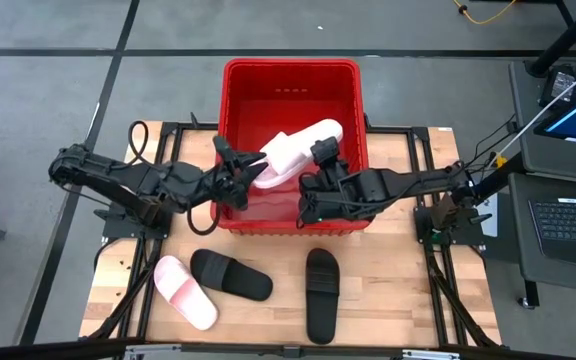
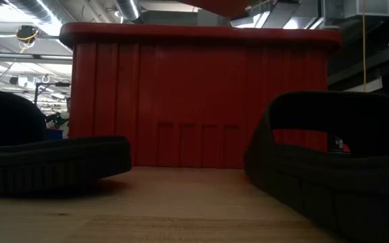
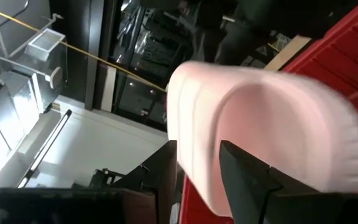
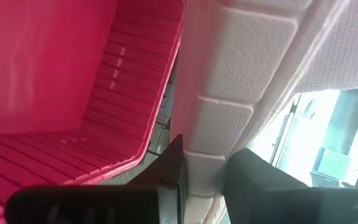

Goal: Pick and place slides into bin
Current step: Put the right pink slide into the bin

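Observation:
A pale pink slide (image 1: 298, 150) hangs slanted over the open red bin (image 1: 238, 100), with only my right gripper shut on it. My left gripper (image 1: 255, 165) is at its end toward the table's left. My right gripper (image 1: 320, 155) is at its side toward the table's right. On the table in front of the bin lie another pink slide (image 1: 185, 292) and two black slides (image 1: 230, 274) (image 1: 321, 294), each flat on its sole. In the low view the two black slides (image 2: 53, 162) (image 2: 336, 169) lie before the bin's wall (image 2: 201, 94). My left gripper is at the pink slide's left-hand end (image 3: 194, 155) with its two fingers (image 3: 247, 180) part open, coming level from the table's left. The slide is lifted clear above the bin. My right gripper pinches the edge of the slide's sole (image 4: 207, 155), its ribbed underside showing, between its two fingers (image 4: 173, 168), coming from the table's right and slanting slightly down. The slide is clear of the bin's floor (image 4: 55, 112).
The bin stands at the table's far middle, and its near wall (image 1: 288, 222) lies below both wrists. The wooden tabletop (image 1: 418, 290) is bare to the right of the black slides. A desk with a laptop (image 1: 573, 215) stands past the table's right edge.

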Action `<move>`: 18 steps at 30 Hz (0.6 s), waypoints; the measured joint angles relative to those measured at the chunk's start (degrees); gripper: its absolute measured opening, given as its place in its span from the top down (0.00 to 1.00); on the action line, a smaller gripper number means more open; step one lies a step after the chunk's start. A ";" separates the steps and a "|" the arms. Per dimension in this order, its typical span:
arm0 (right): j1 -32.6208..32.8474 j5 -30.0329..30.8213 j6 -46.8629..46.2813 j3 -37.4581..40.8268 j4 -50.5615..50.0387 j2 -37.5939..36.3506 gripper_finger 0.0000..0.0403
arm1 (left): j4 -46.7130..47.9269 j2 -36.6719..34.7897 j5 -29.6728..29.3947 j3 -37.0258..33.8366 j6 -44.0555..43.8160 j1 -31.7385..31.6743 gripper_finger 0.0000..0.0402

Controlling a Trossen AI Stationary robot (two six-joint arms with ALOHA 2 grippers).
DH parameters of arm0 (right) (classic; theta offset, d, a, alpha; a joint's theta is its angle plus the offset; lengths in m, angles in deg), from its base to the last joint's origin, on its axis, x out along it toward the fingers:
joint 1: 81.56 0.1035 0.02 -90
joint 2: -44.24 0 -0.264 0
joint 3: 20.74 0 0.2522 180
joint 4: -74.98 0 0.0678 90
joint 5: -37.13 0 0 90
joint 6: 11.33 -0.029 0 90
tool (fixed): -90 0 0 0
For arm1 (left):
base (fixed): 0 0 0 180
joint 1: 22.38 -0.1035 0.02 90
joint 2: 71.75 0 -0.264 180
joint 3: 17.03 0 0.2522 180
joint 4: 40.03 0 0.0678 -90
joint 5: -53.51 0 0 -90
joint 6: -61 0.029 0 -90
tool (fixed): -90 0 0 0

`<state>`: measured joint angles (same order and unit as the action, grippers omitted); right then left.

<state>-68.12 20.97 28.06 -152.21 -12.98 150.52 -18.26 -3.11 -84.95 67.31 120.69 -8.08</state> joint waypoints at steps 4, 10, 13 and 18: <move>0.66 0.04 0.00 0.00 1.21 0.00 0.82 | -0.03 0.00 0.70 0.00 0.02 -1.41 0.72; 0.97 0.02 -0.02 0.00 1.52 -0.07 0.82 | -0.02 0.13 7.81 0.00 0.08 -2.63 0.80; 0.93 0.04 -0.02 0.00 1.54 -0.09 0.82 | 0.13 0.38 8.95 0.00 2.00 -3.16 0.88; 0.93 0.02 -0.16 0.00 1.64 -0.09 0.83 | 0.16 0.32 8.25 0.00 5.01 -3.19 0.98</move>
<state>-67.19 21.00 27.90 -152.21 -11.34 150.43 -18.10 -2.79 -76.70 67.31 125.70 -11.28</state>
